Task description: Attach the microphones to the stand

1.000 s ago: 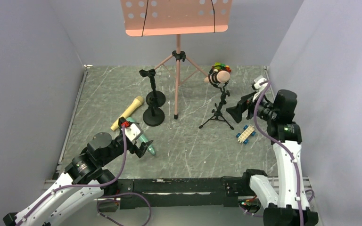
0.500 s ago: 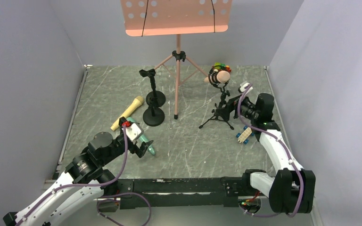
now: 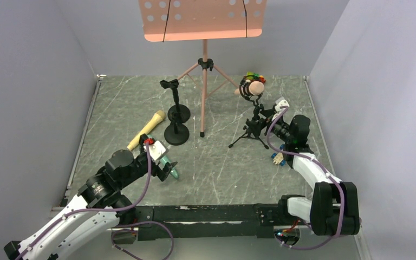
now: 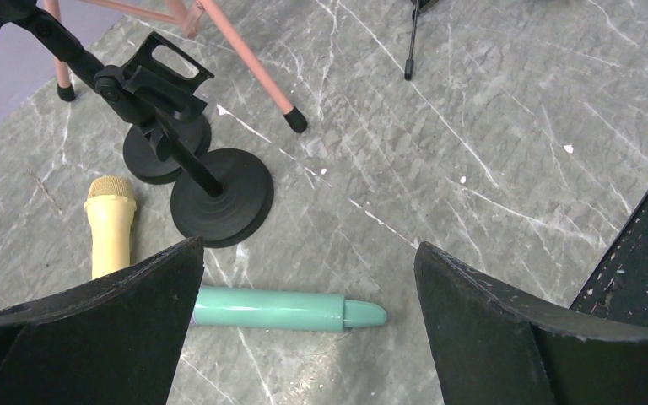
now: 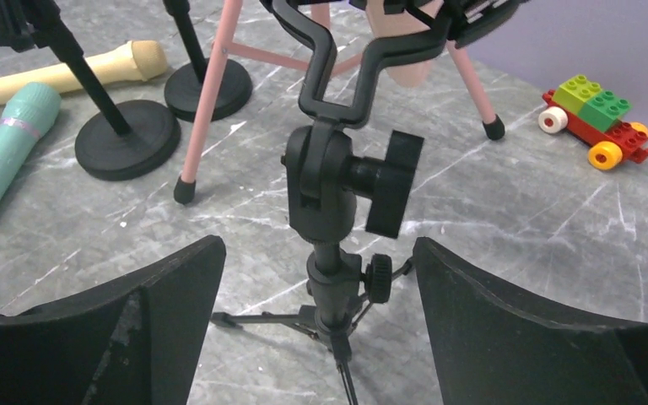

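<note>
One of three is up: the salmon pink microphone sits in the cradle of the tripod stand at the right of the table. The teal microphone and the pale yellow microphone lie flat on the grey surface near the two round-base stands, and the one clip we can make out holds nothing. By our reading the job is about a third done, with two mountings left. The left gripper hangs spread wide over the teal microphone, touching nothing. The right gripper stands wide on either side of the tripod stand's stem, clear of it as far as we can tell. From overhead, the left wrist hides much of the teal microphone. That arm's own camera shows its body and tapered tail, just beside a round base. The right wrist camera best shows the stand's clamp knob and a brick toy car behind.
</note>
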